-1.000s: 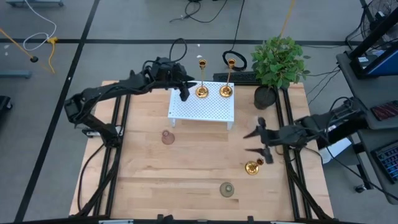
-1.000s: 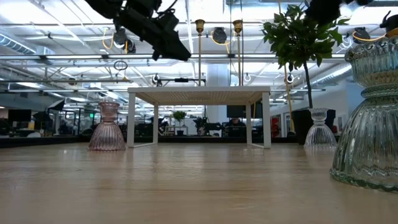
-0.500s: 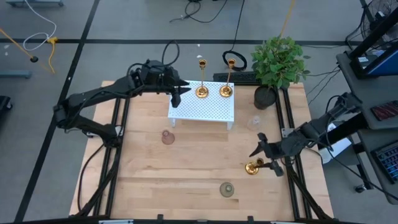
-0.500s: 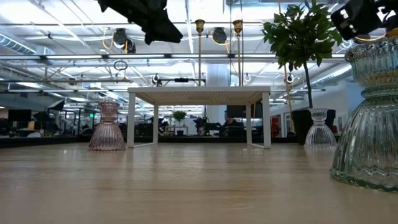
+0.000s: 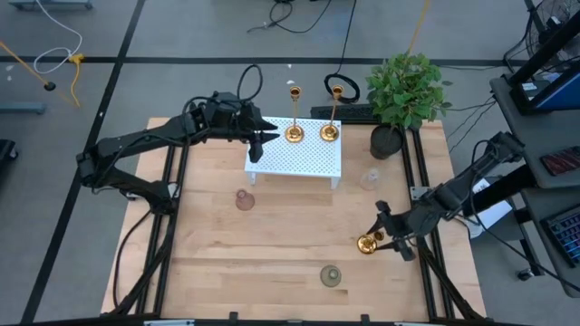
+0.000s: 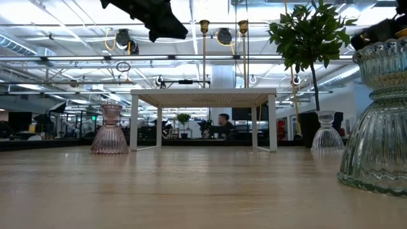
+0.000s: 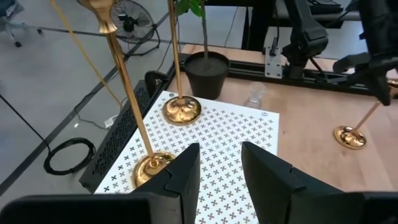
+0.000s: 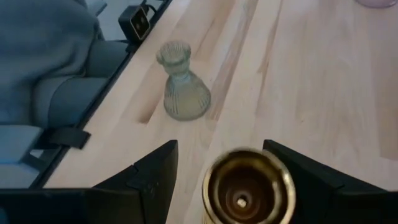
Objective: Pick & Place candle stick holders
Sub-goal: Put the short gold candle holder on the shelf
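Two gold candle stick holders [image 5: 294, 133] [image 5: 329, 132] stand on their round bases on a white perforated stand [image 5: 299, 161]; they also show in the left wrist view [image 7: 151, 167] [image 7: 181, 111]. The third holder [image 5: 367, 244] stands on its base on the wooden table at the near right. My right gripper [image 5: 389, 237] is open, with one finger on either side of that holder's cup top [image 8: 249, 185], and I see gaps between them. My left gripper [image 5: 264, 139] is open and empty above the stand's left edge.
A pink glass vase [image 5: 245, 199], a small clear vase [image 5: 369, 178] and a green ribbed vase [image 5: 330, 275] stand on the table. A potted plant [image 5: 405, 91] stands at the far right corner. There is bare wood between the stand and the near edge.
My right gripper has gone toward the table's near edge and down to the third holder, and its open fingers now stand on either side of the cup top. My left gripper has risen and drawn back a little toward the table's left from the two holders on the stand.
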You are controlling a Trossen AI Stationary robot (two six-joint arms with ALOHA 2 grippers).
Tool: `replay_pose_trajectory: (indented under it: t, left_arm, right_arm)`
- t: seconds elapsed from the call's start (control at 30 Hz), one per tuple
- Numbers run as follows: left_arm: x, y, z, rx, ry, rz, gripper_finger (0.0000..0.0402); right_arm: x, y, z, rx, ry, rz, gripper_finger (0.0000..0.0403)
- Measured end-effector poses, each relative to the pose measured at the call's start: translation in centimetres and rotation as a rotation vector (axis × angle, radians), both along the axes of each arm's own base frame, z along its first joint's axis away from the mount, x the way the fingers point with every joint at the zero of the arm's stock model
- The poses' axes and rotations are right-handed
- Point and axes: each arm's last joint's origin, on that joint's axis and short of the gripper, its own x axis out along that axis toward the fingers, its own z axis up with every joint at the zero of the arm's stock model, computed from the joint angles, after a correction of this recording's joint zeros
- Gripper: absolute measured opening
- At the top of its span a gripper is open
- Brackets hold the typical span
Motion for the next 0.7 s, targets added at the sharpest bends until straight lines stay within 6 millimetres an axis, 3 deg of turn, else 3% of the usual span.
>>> replay_pose_trajectory:
  t: [0.43,0.7]
  left_arm:
    - [0.0,0.0,0.0,0.001,-0.001,0.000,0.0124]
    - [0.0,0.0,0.0,0.002,-0.001,0.001,0.0124]
  right_arm:
    - [-0.2,-0.2,-2.2,0.003,0.040,-0.017,0.0220]
    - [-0.5,-0.4,-3.5,0.036,0.102,-0.065,0.0140]
